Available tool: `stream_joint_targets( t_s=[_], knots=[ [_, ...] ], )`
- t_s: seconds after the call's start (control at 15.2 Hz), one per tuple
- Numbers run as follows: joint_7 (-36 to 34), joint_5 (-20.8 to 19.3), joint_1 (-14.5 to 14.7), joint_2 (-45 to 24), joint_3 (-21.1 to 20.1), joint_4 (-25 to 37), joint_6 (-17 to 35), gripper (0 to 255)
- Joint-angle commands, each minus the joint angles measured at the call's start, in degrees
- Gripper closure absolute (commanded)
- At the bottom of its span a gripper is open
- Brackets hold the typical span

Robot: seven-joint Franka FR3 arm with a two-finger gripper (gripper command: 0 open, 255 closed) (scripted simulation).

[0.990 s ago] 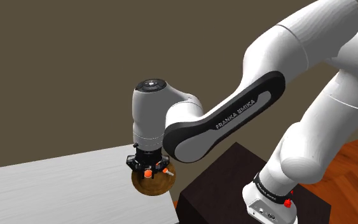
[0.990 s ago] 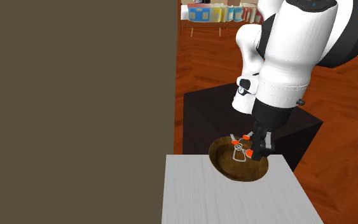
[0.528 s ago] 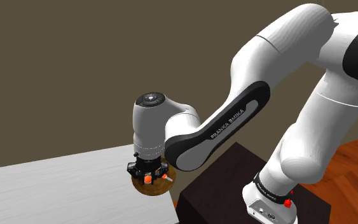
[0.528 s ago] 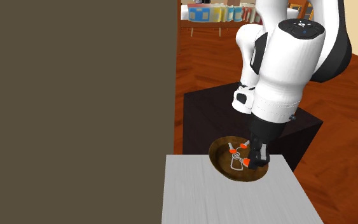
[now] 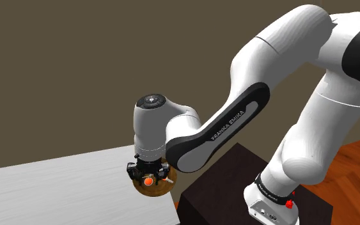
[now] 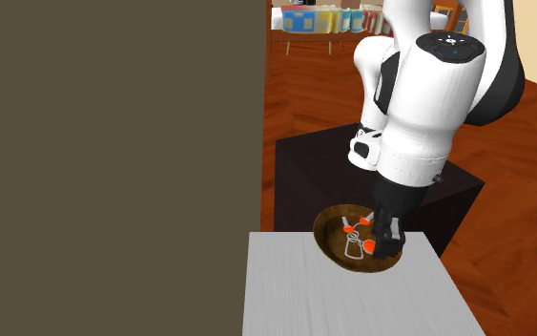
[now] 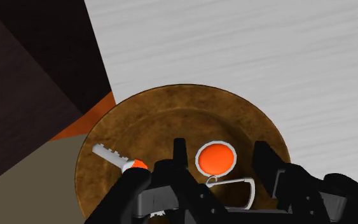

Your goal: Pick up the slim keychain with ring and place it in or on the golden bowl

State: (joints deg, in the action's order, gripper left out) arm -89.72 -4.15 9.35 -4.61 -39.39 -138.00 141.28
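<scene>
Keychain [image 7: 215, 159] lying inside the brown-gold bowl [image 7: 171, 114].
The gripper [image 7: 220, 149] hangs low over it, fingers apart and clasping nothing; placement looks done, with only lifting the arm clear left.

Even, flat light; crisp, glare-free renders.

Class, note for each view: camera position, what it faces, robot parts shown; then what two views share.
Shoulder view: beside the stand, looking down on table; arm, gripper over bowl.
Second exterior view: across the table, facing the stand; forearm, gripper.
Wrist view: on the gripper, looking into bowl; open fingers.
Last two share the keychain in the bowl.
</scene>
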Motion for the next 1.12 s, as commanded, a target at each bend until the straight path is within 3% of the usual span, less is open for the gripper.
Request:
stream_joint_targets(
  t_s=[0.0,0.26,0.53,1.06],
  knots=[
    [0.0,0.0,0.0,0.0,0.0,0.0,0.0,0],
    [0.0,0.0,0.0,0.0,0.0,0.0,0.0,0],
    [4.92,6.78,-0.51,7.05,-0.61,2.06,-7.44,0],
    [4.91,6.77,-0.42,7.05,-0.52,2.06,-7.44,0]
  ],
)
